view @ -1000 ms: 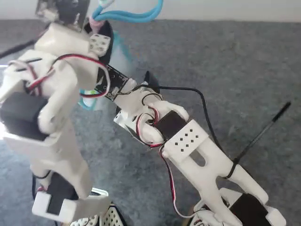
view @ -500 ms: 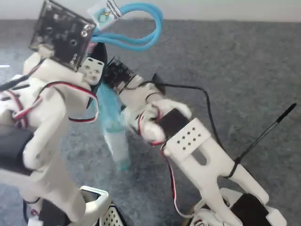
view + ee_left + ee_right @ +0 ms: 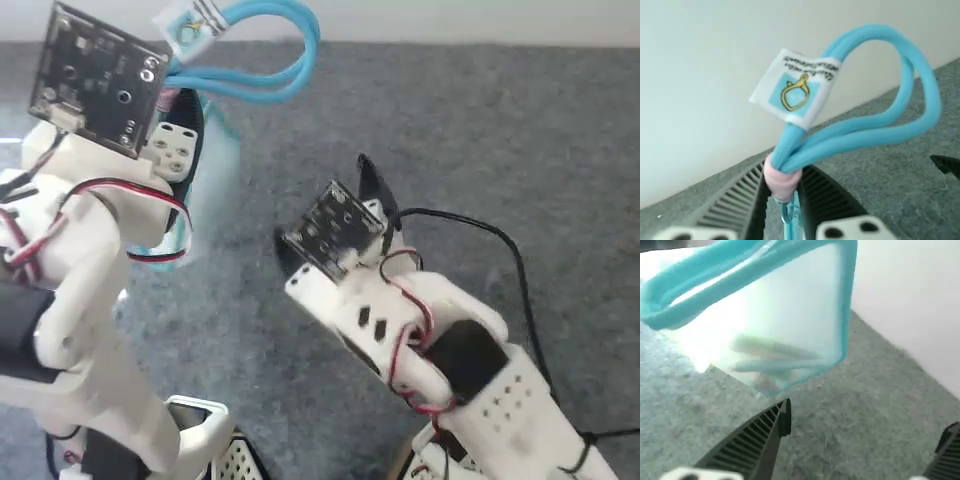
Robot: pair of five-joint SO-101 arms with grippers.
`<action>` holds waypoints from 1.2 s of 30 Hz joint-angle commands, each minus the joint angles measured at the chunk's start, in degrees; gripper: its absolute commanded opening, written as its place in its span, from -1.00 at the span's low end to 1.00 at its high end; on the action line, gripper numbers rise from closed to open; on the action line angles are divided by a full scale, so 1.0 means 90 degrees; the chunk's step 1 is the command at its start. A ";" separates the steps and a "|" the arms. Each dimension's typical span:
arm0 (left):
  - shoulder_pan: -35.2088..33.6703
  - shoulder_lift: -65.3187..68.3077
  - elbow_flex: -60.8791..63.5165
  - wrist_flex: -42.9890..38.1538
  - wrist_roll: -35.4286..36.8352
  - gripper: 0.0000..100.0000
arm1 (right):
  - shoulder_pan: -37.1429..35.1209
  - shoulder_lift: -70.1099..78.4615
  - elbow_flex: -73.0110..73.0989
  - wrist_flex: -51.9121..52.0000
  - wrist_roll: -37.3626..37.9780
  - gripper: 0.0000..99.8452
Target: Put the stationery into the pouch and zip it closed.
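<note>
Grey felt-like mat below, a plain pale wall behind. My left gripper pinches the pink bead on the soft blue cord, so the pouch hangs in the air, frosted, limp and teal-edged, with pens lying inside. My right gripper gapes just beside it. I judge it should clamp the teal edge firmly, giving the zip pull something to work against.
</note>
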 commanded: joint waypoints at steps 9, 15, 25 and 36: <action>0.0293 -0.0166 0.0161 -0.0039 -0.0039 -0.98 | 0.0777 0.2505 -0.1299 -0.0171 -0.0225 -0.11; 0.0303 -0.0166 0.0181 -0.0117 -0.0039 -0.98 | 0.0913 0.2672 -0.1368 -0.0142 -0.0352 -0.11; 0.0293 -0.0156 0.0845 -0.0322 -0.0039 -0.98 | 0.1499 0.2632 -0.1641 0.0024 -0.0674 -0.11; 0.0283 -0.0166 0.2545 -0.1602 -0.0010 -0.98 | 0.1665 0.2593 -0.2100 0.1275 -0.1084 -0.11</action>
